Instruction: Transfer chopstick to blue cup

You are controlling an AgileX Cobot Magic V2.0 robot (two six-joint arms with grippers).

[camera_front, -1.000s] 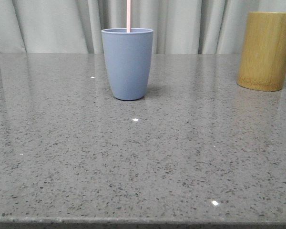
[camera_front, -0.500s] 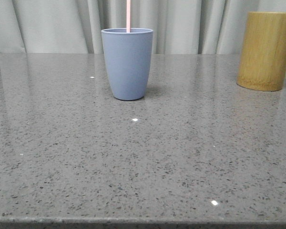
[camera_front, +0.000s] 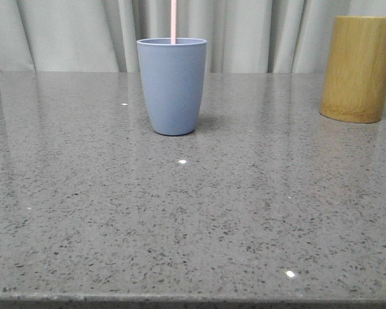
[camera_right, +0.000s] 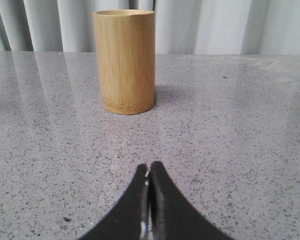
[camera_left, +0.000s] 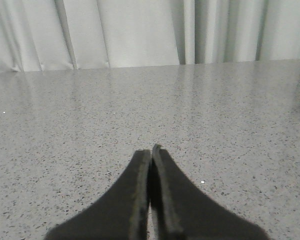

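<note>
Chopstick (camera_front: 174, 21): a thin pale pink stick standing upright inside the blue cup (camera_front: 172, 87), rising from behind the rim and leaving the front view at the top edge. The cup stands upper centre-left in that view on the grey speckled countertop (camera_front: 193, 219). A yellow-brown bamboo cylinder (camera_front: 359, 68) stands at the upper right, well apart from the cup.

Step in hand: judged from this layout, the transfer is complete and both arms are clear of the cup. No further grasp appears necessary; the next move calls only for holding the arms back from the cup so the stick is not disturbed.

Left gripper (camera_left: 151, 152): jaws pressed together, nothing between them, low over bare countertop at the bottom centre of the left wrist view.

Right gripper (camera_right: 148, 168): jaws likewise closed on nothing, at the bottom centre of the right wrist view.

View differences: the right wrist view faces the bamboo cylinder (camera_right: 124, 61) at upper centre-left and shows its open rim; whether it holds anything cannot be told. The front view supplies the cup and stick.
</note>
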